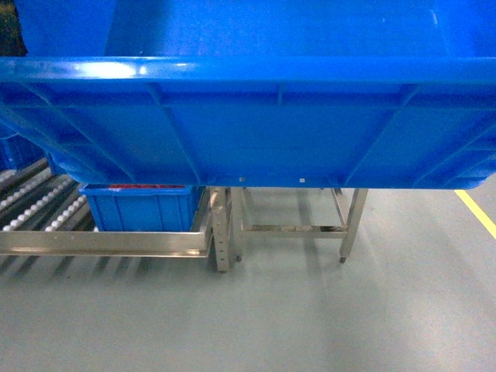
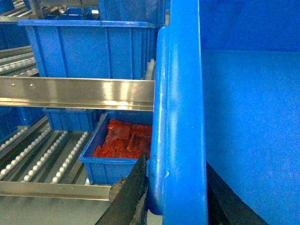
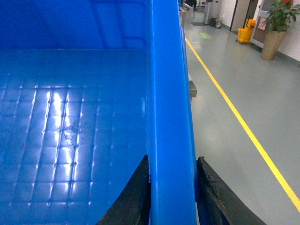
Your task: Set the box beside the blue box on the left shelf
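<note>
The box [image 1: 256, 116] is held off the floor and fills the upper half of the head view, its ribbed long wall facing the camera and its thick rim running across the full width; it hangs in front of and above the left shelf [image 1: 108, 242], whose shiny front rail and white roller tracks show at lower left; the box does not rest on the rollers.

The left gripper [image 2: 176, 197] is clamped on the box's left rim [image 2: 180, 117]; one dark finger [image 2: 133, 197] lies against the outer face of the rim and the other against the inner wall, with the rim between them. The right gripper [image 3: 171, 197] is clamped on the opposite rim [image 3: 168, 93] in the same manner; one finger [image 3: 133, 197] is inside the box, the other outside, and the gridded box floor [image 3: 70, 131] lies to the inside.

A smaller blue bin [image 1: 139, 208] sits on the shelf just behind the front rail, below the box's lower left corner; in the left wrist view this bin [image 2: 117, 154] holds red material [image 2: 124, 140], and a larger blue bin [image 2: 89, 49] stands on the tier above, behind an upper steel rail [image 2: 75, 93].

To the right of the shelf stands a steel frame [image 1: 298, 225] on the grey floor [image 1: 310, 310]; a yellow floor line [image 3: 234, 117] runs along the right.
</note>
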Available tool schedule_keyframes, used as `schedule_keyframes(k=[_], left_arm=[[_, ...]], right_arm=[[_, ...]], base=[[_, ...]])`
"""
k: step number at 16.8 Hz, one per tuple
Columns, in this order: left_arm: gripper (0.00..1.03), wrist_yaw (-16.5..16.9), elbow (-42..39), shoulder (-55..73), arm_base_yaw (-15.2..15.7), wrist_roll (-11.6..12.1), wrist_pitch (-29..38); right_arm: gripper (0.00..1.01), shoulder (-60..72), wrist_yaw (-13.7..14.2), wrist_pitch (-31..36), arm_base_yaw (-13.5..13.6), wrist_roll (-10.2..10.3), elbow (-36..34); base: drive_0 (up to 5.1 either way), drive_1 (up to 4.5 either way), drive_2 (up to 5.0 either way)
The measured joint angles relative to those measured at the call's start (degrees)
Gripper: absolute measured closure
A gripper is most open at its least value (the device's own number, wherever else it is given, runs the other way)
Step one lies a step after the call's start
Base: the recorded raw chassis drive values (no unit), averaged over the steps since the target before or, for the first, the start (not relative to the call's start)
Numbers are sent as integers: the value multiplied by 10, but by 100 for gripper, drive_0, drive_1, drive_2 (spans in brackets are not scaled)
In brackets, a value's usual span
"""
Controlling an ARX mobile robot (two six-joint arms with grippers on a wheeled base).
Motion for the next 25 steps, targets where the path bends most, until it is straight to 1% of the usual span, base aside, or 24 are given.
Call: schedule_keyframes(k=[14,25], left_arm=[[83,1,0,0,0,0,1],[83,0,0,0,0,0,2]], right_arm=[[80,0,-1,0,0,0,0],[80,0,0,1,0,0,0]], base=[[-498,144,323],[-497,244,244]])
